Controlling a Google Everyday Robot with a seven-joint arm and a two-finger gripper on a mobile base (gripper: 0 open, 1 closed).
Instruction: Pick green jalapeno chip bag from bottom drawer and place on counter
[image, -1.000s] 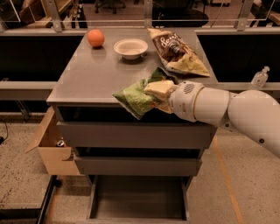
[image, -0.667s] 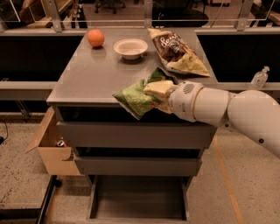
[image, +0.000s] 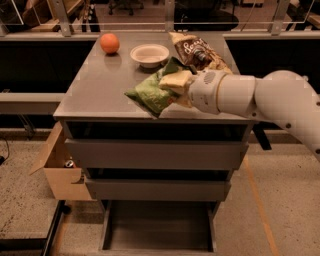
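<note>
Since approx. 1 s ago, the robot's white arm (image: 260, 97) has lifted and carried its load further back, from the cabinet's front edge to a spot over the top surface; the other items sit where they were. Two-finger gripper (image: 176, 82), w/ pale yellowish fingers (image: 175, 79), reaches in from the right above the front-right part of the flat, slightly glossy grey counter (image: 95, 85); it's clamped on the small crinkly green foil chip bag (image: 150, 95), gripping the bag's right end; the bag slopes down to the left, its lower corner near the counter's front edge; can't tell whether it touches the surface. Toward the back of the counter: round orange fruit (image: 109, 43) at left; shallow white bowl (image: 149, 54) near it to the right; larger brown and yellow chip bag (image: 197, 50) behind the gripper, partly hidden by it. Below the top, two grey drawers (image: 155, 152) are stacked; under them the shallow dark grey bottom drawer (image: 157, 230) is pulled out, its flat floor showing. Open brown cardboard box (image: 60, 172) stands on the ground at the cabinet's left side.
</note>
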